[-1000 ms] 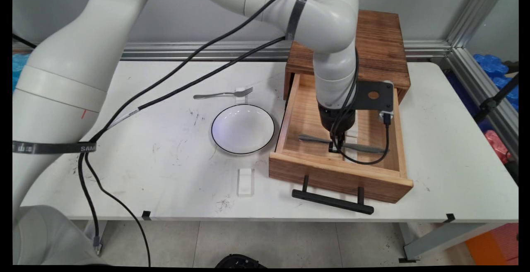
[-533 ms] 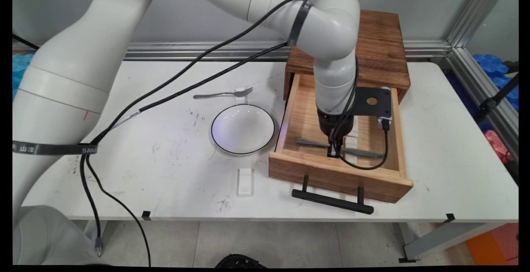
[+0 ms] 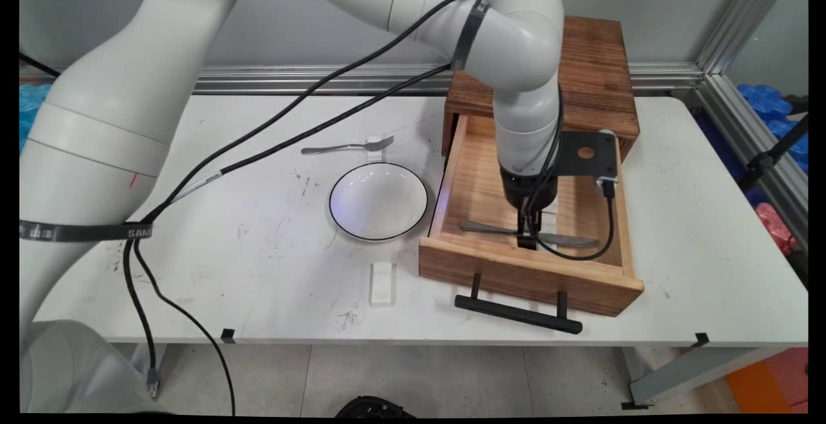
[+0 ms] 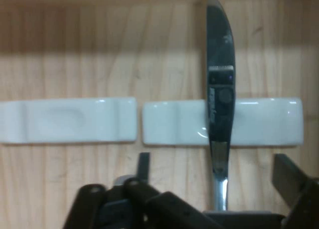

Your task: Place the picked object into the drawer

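Observation:
My gripper (image 3: 528, 238) reaches straight down into the open wooden drawer (image 3: 529, 275). It stands open over a dark metal knife (image 3: 568, 240) that lies across the drawer floor. In the hand view the knife (image 4: 220, 84) rests across a white ceramic rest (image 4: 264, 122), and its handle runs down between my fingers. My gripper (image 4: 215, 168) straddles the handle; the left fingertip (image 4: 143, 162) and the right one both stand clear of it. A second white rest (image 4: 65, 120) lies beside the first with nothing on it.
The drawer sticks out of a wooden cabinet (image 3: 597, 69) and has a black bar handle (image 3: 516, 314). Left of it are a white black-rimmed plate (image 3: 379, 201), a fork (image 3: 348, 147) on a small rest, and another white rest (image 3: 382, 280) near the table's front.
The knife has sunk a little and now lies on the rest. The hand dipped with it, then rose slightly and shifted right.

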### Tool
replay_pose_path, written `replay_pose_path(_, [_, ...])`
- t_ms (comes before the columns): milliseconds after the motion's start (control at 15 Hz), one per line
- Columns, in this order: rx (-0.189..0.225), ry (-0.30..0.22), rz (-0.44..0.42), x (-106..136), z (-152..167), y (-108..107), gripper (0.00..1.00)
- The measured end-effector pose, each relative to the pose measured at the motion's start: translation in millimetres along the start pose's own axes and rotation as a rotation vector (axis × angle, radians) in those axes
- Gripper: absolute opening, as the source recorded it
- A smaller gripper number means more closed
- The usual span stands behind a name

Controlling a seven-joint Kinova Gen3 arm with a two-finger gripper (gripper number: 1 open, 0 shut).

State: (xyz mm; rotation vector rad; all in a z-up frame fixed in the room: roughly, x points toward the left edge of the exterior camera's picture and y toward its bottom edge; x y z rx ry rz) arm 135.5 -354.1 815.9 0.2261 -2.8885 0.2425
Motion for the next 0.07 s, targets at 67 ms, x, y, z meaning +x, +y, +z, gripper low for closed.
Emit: replay_pose_path(67, [0.005, 0.006, 0.000, 1.3, -2.3, -1.0, 1.00])
